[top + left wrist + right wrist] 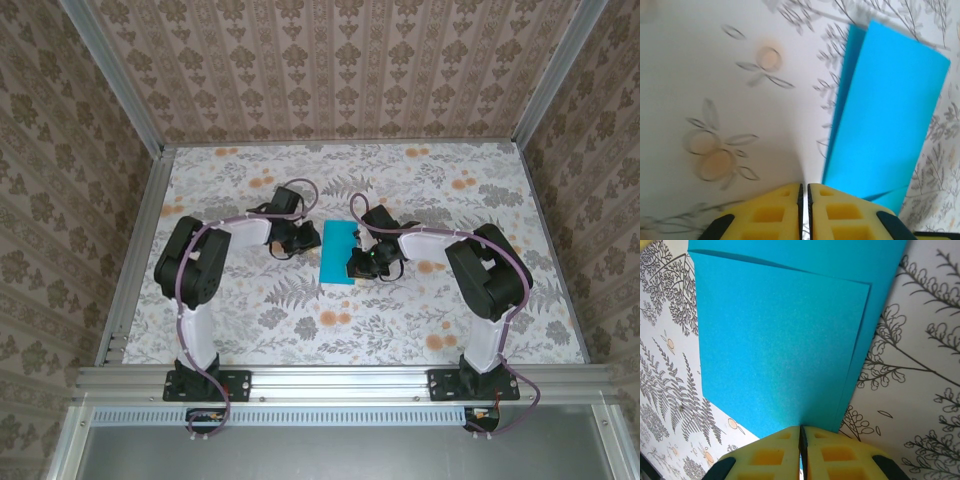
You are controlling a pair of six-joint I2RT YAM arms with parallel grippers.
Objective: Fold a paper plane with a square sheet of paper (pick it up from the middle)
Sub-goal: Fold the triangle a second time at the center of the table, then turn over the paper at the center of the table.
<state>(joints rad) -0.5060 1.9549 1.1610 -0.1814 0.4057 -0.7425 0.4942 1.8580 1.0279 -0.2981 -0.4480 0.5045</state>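
Observation:
The square sheet of paper lies folded in half on the floral table, a narrow teal rectangle between the two arms. Its upper layer sits slightly askew, so a strip of the lower layer shows along one edge. My left gripper is just off the paper's left edge. Its yellow fingers are shut to a thin slit with nothing between them, and the paper lies to their right. My right gripper is at the paper's right side. Its shut fingertips are down on the top layer.
The table has a floral cloth, and an aluminium frame rail runs along its near edge by the arm bases. Patterned walls close in the back and both sides. Bare cloth lies in front of the paper and behind it.

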